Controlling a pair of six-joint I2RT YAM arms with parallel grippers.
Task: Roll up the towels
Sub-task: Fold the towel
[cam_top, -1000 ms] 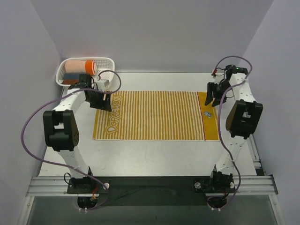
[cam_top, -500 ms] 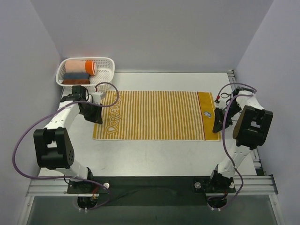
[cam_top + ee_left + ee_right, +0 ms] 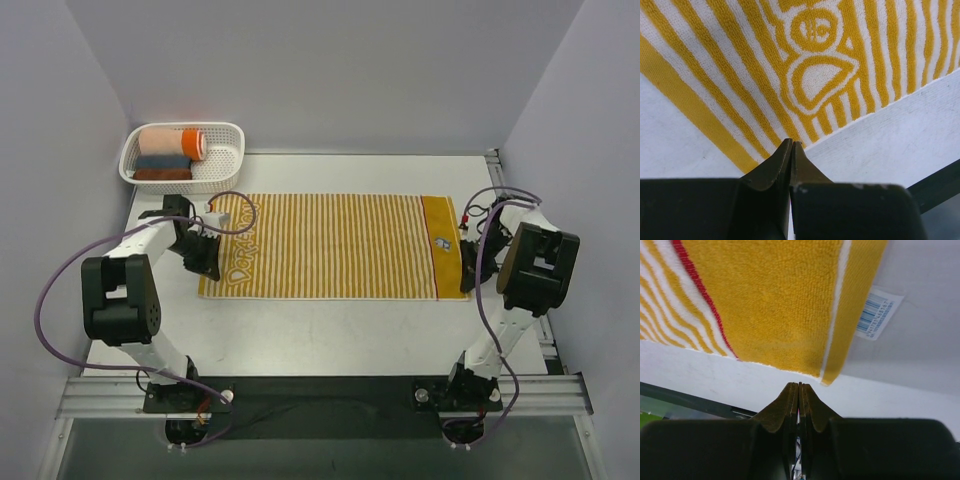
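Fingers [image 3: 777, 162] of left gripper [image 3: 208, 266]: clenched together, empty, at the 7 o'clock corner of the towel [image 3: 330, 245]; shifted nearward along its left edge since half a second ago. Right gripper [image 3: 467, 280]: fingers [image 3: 787, 405] likewise clenched, empty, at the 5 o'clock corner; moved slightly nearward. Towel: flat at desk [image 3: 320, 335] centre, unchanged.

Both arms were built of slim white links joined by bulky, rounded black motor housings, and each rose from a black base block. The white-and-black left arm [image 3: 120, 300] trailed a long purple cable [image 3: 38, 305] that looped wide of it. The matching right arm [image 3: 535, 265] carried its own thinner-looped purple cable [image 3: 478, 300], with a small red connector [image 3: 465, 222] near the wrist. The dark left gripper [image 3: 790, 144] and the dark right gripper [image 3: 799, 386] each had a blocky black body and two olive-black wedge fingers tapering to thin tips.
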